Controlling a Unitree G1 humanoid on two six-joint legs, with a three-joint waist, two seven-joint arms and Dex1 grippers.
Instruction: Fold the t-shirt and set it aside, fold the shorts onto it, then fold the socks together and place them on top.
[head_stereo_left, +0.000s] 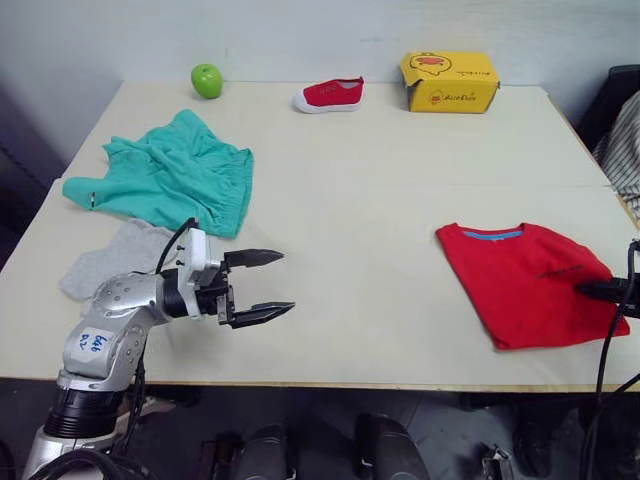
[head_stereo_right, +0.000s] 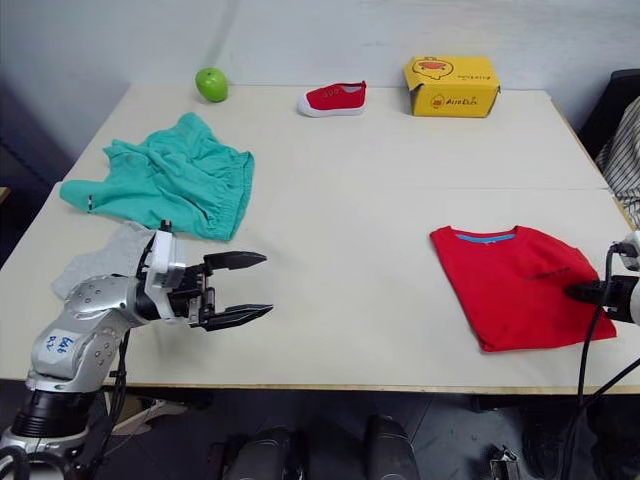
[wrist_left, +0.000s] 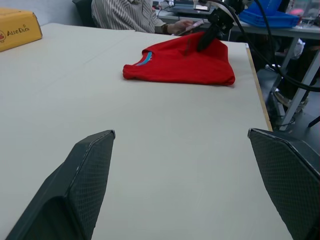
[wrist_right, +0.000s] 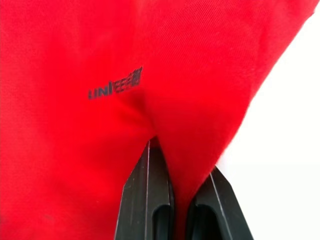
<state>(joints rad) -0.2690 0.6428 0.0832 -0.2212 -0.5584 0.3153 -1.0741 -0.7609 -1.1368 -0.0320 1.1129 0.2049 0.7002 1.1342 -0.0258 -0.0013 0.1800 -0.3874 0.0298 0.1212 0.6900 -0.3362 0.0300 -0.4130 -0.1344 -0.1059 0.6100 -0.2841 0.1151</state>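
The red t-shirt (head_stereo_left: 525, 282) lies folded at the table's right front, blue collar band facing the far side. My right gripper (head_stereo_left: 600, 290) is shut on the t-shirt's right edge, pinching a fold of red cloth (wrist_right: 185, 165) just below the dark chest print. The teal shorts (head_stereo_left: 170, 175) lie crumpled at the left. The grey socks (head_stereo_left: 115, 258) lie just in front of the shorts, partly behind my left arm. My left gripper (head_stereo_left: 265, 285) hovers open over bare table near the front left, nothing between its fingers (wrist_left: 85, 185).
A green apple (head_stereo_left: 207, 80), a small red shoe (head_stereo_left: 330, 95) and a yellow cardboard box (head_stereo_left: 450, 82) stand along the far edge of the table (head_stereo_left: 380, 200). A person in a striped shirt (wrist_left: 122, 12) sits beyond the right edge.
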